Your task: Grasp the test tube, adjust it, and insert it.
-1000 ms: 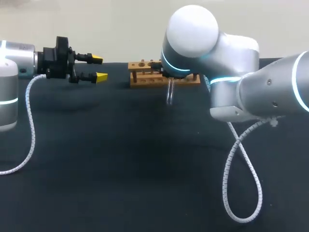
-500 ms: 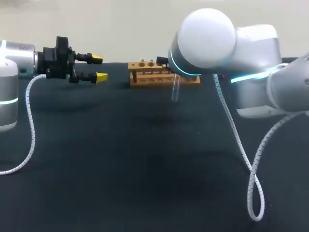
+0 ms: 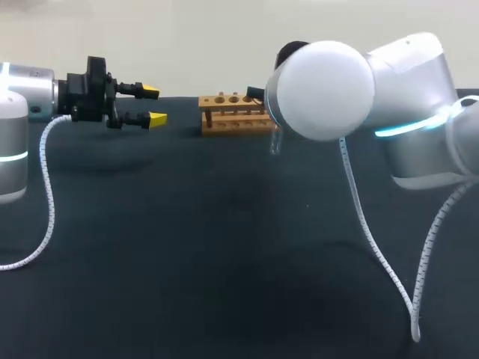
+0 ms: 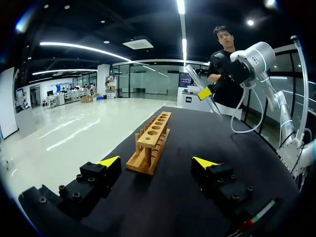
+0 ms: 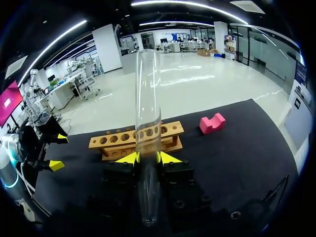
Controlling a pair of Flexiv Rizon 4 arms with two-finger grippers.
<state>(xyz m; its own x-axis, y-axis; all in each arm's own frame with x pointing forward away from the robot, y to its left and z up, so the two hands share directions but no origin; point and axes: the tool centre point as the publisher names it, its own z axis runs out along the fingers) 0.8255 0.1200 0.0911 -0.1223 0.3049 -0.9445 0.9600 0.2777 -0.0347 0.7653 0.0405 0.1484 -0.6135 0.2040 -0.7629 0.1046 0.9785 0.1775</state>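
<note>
Since the earlier frames the right arm (image 3: 329,90) had swung toward the frame's right, carrying the test tube (image 3: 275,142) along in front of the rack (image 3: 232,112). The right gripper (image 5: 147,158) pinched it near mid-length, both yellow tips touching. As thin clear glass it was likely light, slick and brittle, so a gentle hold suited. At upper centre, every rack hole was vacant. The left gripper (image 3: 153,105), upper left, stayed spread.

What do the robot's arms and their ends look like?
The left arm and right arm are thick silver-grey tubes with rounded joints and glowing cyan rings. A white coiled cable hangs from each. The left tool and right tool are black with yellow fingertips.
</note>
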